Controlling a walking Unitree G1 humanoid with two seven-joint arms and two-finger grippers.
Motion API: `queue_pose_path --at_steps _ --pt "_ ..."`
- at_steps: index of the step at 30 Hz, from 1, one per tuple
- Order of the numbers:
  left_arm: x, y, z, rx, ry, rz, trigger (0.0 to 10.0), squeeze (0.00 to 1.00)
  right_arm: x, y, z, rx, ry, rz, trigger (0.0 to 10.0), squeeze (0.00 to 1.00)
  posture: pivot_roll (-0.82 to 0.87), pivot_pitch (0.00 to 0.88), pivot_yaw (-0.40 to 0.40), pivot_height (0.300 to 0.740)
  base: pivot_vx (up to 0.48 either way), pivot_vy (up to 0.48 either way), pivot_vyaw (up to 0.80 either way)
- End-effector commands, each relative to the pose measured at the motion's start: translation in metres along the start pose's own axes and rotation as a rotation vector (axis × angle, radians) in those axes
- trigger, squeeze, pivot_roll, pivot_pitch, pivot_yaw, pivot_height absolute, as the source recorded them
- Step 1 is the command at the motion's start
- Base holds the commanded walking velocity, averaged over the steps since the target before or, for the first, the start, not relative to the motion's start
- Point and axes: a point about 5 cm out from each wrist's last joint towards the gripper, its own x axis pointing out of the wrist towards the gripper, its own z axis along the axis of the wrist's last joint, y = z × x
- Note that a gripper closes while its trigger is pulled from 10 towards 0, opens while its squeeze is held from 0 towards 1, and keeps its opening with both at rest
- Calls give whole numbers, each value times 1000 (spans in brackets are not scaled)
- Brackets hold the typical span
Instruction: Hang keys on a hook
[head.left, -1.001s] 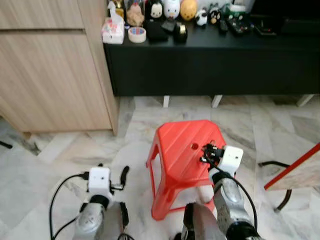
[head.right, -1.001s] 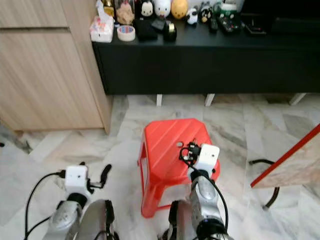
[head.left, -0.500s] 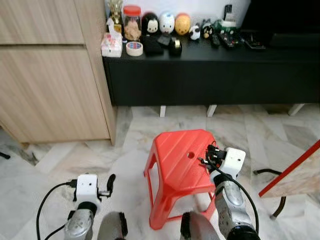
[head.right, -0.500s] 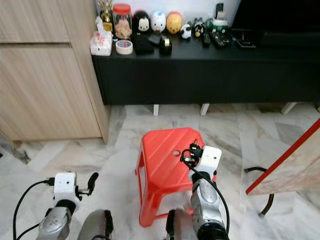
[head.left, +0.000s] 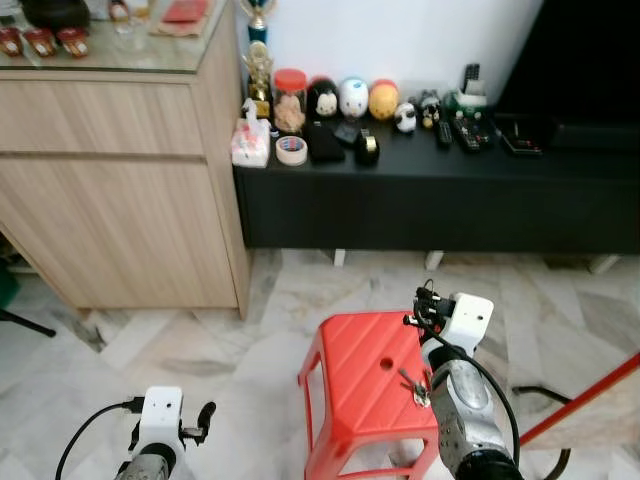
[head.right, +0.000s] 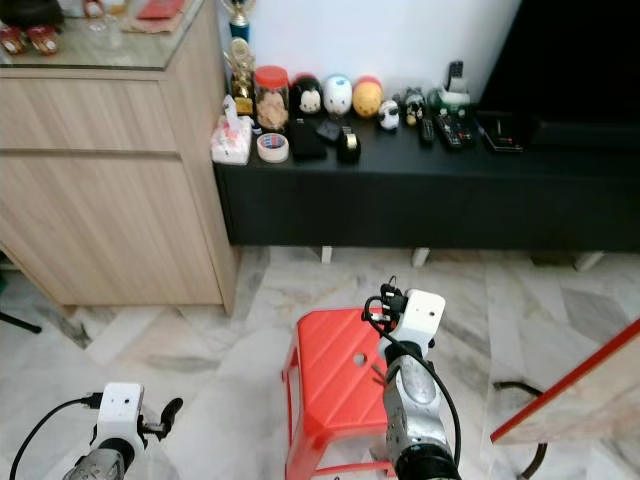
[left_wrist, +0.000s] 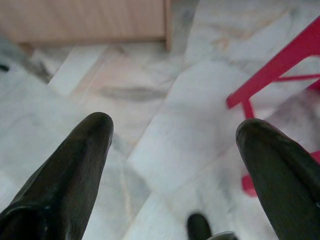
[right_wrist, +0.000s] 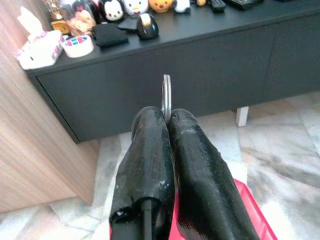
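My right gripper (head.left: 427, 306) is raised over the far edge of a red plastic stool (head.left: 352, 372) and is shut on a metal key ring (right_wrist: 166, 94). The ring sticks out edge-on past the two black fingertips in the right wrist view. A small bunch of keys (head.left: 412, 386) lies beside the right forearm, on the stool top. My left gripper (left_wrist: 175, 131) hangs low over the marble floor, left of the stool, open with nothing between its fingers (left_wrist: 75, 165).
A long black low cabinet (head.left: 450, 195) stands ahead, carrying a jar, round figurines, a tape roll and remotes. A light wood sideboard (head.left: 120, 190) is at the left. A red-edged board (head.left: 590, 400) leans at the right. Marble floor surrounds the stool.
The camera has risen and now looks further up the room. My right gripper has lifted off the stool top with the key ring. The left arm sits lower in view.
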Motion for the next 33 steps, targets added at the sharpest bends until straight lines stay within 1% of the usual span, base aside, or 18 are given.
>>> queue_pose_path --at_steps 1,3,4,5,6,8,11,14,17,19,21,24,26,28,31,33 --pt "-7 5 -20 20 103 25 10000 0 -2 -4 0 7 -5 -15 10000 0 96 0 -98 740 0 0 0" --pt "-13 9 -32 27 162 36 10000 0 -2 -4 -1 7 -4 -15 10000 0 91 0 -94 740 0 0 0" --pt "-13 9 -32 27 162 36 10000 0 -2 -4 -1 7 -4 -15 10000 0 91 0 -94 740 0 0 0" --pt "-19 12 -46 40 231 40 10000 0 -3 -4 -1 10 -3 -17 10000 0 92 0 -94 740 0 0 0" --pt "-19 12 -46 40 231 40 10000 0 -3 -4 -1 10 -3 -17 10000 0 92 0 -94 740 0 0 0" --pt "-27 13 -58 52 295 56 10000 0 -5 -6 -5 16 11 -24 10000 0 90 0 -101 740 0 0 0" --pt "-27 11 -59 28 291 73 10000 0 -10 -11 -13 5 52 -50 10000 0 89 0 -107 740 0 0 0" --pt "-24 7 -55 7 273 78 10000 0 -13 -15 -16 9 54 -55 10000 0 93 0 -109 740 0 0 0" --pt "-21 2 -53 13 270 62 10000 0 -16 -18 -19 -9 60 -62 10000 0 94 0 -110 740 0 0 0" --pt "-20 -3 -52 21 266 50 10000 0 -21 -20 -20 -18 42 -83 10000 0 94 0 -110 740 0 0 0" --pt "-19 -5 -50 19 259 47 10000 0 -28 -20 -18 -82 6 -66 10000 0 87 0 -112 740 0 0 0" --pt "-18 -8 -49 21 250 33 10000 0 -36 -22 -17 -103 -26 -61 10000 0 89 0 -112 740 0 0 0" --pt "-18 -8 -50 12 252 41 10000 0 -44 -24 -17 -144 -43 -48 10000 0 88 0 -108 740 0 0 0" --pt "-19 -8 -51 10 253 41 10000 0 -47 -25 -18 -166 -41 -40 10000 0 88 0 -108 740 0 0 0" --pt "-21 -7 -53 11 260 42 10000 0 -52 -29 -23 -172 -22 -55 10000 0 85 0 -106 740 0 0 0" --pt "-22 -7 -56 6 270 44 10000 0 -52 -31 -23 -176 -17 -63 10000 0 88 0 -105 740 0 0 0"
